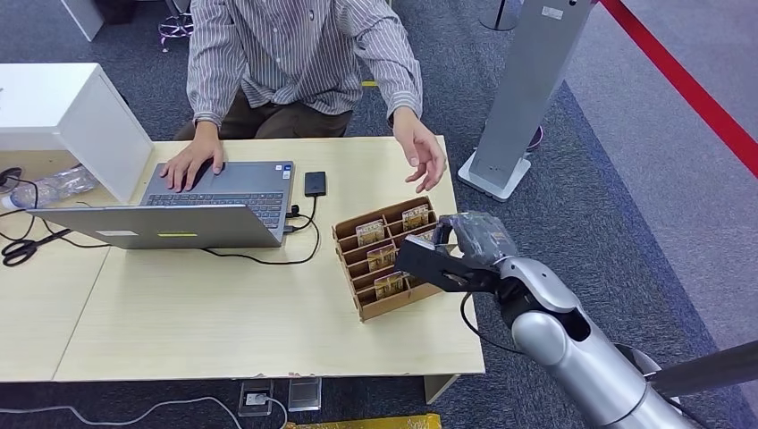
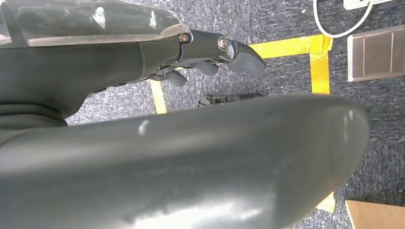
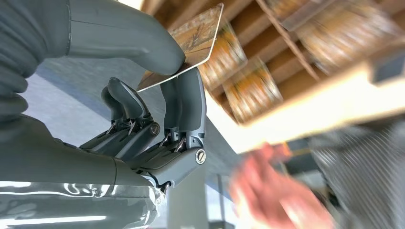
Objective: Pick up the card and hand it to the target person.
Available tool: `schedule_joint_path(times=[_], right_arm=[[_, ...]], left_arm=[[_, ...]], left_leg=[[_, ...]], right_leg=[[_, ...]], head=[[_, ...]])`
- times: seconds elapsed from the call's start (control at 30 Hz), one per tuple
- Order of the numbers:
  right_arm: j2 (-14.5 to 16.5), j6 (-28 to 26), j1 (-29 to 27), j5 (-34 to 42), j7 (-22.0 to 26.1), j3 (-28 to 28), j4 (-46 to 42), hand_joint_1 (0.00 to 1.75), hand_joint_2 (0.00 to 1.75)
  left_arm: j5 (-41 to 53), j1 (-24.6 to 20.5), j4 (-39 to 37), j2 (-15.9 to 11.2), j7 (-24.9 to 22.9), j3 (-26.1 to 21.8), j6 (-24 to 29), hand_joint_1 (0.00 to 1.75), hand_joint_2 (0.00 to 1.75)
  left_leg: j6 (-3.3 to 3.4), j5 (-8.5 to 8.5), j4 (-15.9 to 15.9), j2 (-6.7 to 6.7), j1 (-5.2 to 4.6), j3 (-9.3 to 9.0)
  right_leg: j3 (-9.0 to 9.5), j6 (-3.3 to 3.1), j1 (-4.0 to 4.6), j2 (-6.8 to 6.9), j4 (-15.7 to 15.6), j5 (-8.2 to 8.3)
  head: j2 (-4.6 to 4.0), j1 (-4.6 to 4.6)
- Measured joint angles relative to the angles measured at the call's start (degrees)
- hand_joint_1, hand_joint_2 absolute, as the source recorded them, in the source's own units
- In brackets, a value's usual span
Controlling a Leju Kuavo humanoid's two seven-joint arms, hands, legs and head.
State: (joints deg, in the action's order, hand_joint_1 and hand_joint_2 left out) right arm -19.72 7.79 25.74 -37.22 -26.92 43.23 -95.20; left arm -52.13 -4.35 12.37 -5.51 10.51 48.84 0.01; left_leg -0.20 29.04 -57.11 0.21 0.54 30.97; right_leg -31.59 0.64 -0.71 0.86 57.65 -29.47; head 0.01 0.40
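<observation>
My right hand (image 1: 447, 257) hovers just off the right end of the cardboard card rack (image 1: 393, 302), near the table's right edge. In the right wrist view its thumb and a finger (image 3: 184, 102) pinch a printed card (image 3: 197, 42) flat between them, lifted clear of the rack (image 3: 286, 62), which holds several similar cards (image 1: 369, 232). The seated person in a striped shirt holds an open hand (image 1: 425, 157) out over the table, a little beyond the rack; it appears blurred in the right wrist view (image 3: 272, 191). My left hand (image 2: 215, 57) hangs above the carpet with nothing in it, fingers loosely apart.
A grey laptop (image 1: 214, 192) sits mid-table with the person's other hand on it, and a black drive (image 1: 315, 183) is cabled beside it. A white box (image 1: 71, 112) stands at the left. A silver pillar with its base (image 1: 514, 107) stands right of the table.
</observation>
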Motion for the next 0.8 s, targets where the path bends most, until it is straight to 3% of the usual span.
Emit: schedule_joint_path(times=[0.2, 0.33, 0.6, 0.8], right_arm=[[-1.47, 1.74, 1.71, 1.55, -0.58, -0.61, -7.73, 1.36, 1.75], [-1.66, 0.2, 2.08, 1.56, 3.07, -0.69, -10.76, 1.36, 1.75], [0.25, -12.42, 2.14, -4.06, 16.1, -0.76, -11.36, 1.36, 1.75], [2.27, -21.94, 1.75, -7.84, 21.64, -0.82, -8.1, 1.36, 1.75]], left_arm=[[-0.11, 0.0, 0.0, 0.0, -0.19, 0.25, 0.01, 0.0, 0.0], [-0.3, -0.01, 0.0, 0.0, -0.17, 0.32, -0.03, 0.0, 0.0], [-0.41, -0.1, 0.02, 0.04, 1.27, 1.18, -0.93, 0.0, 0.0], [-0.41, -0.24, 0.02, 0.21, 2.57, 1.63, -1.38, 0.0, 0.0]], left_leg=[[0.0, 0.0, 0.0, 0.0, 0.0, 0.0], [0.0, 0.0, 0.0, 0.0, 0.0, 0.01], [0.0, 0.0, 0.01, 0.0, 0.0, 0.02], [0.0, 0.0, 0.01, -0.01, 0.0, 0.03]], right_leg=[[0.01, 0.0, 0.0, 0.0, 0.0, 0.0], [0.01, 0.0, 0.0, 0.0, 0.0, 0.0], [0.01, 0.0, 0.0, 0.01, 0.0, 0.0], [0.01, 0.0, 0.0, 0.01, 0.0, 0.0]], head=[[-0.01, 0.05], [0.0, 0.04], [-0.01, -0.01], [-0.01, 0.04]])
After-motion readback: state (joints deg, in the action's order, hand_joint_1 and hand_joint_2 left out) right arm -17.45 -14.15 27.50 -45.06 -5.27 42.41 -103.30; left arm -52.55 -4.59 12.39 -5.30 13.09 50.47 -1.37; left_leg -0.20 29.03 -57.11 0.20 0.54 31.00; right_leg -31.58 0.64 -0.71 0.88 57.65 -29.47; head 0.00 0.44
